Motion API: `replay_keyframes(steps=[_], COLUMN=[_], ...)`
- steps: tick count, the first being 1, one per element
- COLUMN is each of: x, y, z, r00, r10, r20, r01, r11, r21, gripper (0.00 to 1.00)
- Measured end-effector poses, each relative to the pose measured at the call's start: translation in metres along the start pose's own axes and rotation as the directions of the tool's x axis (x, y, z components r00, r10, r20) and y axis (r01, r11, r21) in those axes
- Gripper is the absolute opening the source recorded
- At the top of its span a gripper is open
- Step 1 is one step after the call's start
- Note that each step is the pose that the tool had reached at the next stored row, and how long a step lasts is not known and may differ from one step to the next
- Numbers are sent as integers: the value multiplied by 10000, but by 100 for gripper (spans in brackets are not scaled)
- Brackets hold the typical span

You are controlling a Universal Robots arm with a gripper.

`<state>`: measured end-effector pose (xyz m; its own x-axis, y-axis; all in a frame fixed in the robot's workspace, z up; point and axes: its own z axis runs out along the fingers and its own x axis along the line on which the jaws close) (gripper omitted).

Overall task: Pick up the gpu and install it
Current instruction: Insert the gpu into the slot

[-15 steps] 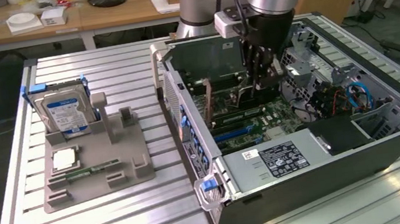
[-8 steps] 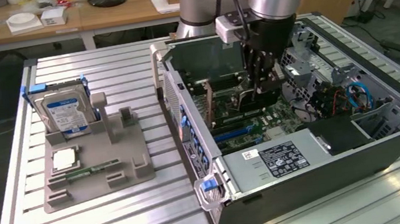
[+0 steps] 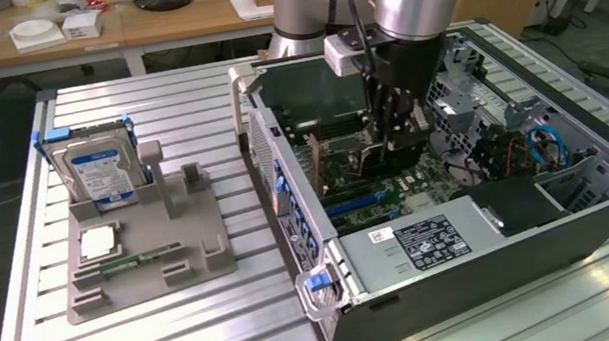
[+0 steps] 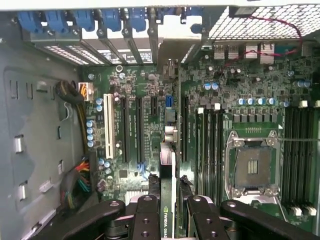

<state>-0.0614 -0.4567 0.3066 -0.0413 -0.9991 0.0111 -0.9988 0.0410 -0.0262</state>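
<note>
My gripper (image 3: pixel 397 135) reaches down into the open computer case (image 3: pixel 431 246), over the motherboard (image 3: pixel 372 193). It is shut on the gpu (image 3: pixel 366 161), a thin dark card held on edge. In the wrist view the gpu (image 4: pixel 168 172) runs edge-on from between my fingers (image 4: pixel 147 216) toward the rear slot openings, and my gripper (image 4: pixel 170 212) clamps it from both sides. The card hangs over the black expansion slots (image 4: pixel 140 129) on the motherboard (image 4: pixel 250 102). I cannot tell whether its lower edge touches a slot.
A grey fixture (image 3: pixel 204 252) on the slatted table, at the exterior view's left, holds a blue-labelled hard drive (image 3: pixel 101 169), a processor chip (image 3: pixel 98 241) and a small green memory stick (image 3: pixel 135 263). Inside the case are a drive cage (image 3: pixel 471 106), cables (image 4: pixel 75 185) and the processor socket (image 4: pixel 252 167).
</note>
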Motion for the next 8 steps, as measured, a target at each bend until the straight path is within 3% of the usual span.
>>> replay_keyframes(steps=[8], x=[1], y=[56], z=[135], r00=[10000], r10=[-1], r20=[0], r01=[1], r11=[10000], r21=[0], gripper=[26])
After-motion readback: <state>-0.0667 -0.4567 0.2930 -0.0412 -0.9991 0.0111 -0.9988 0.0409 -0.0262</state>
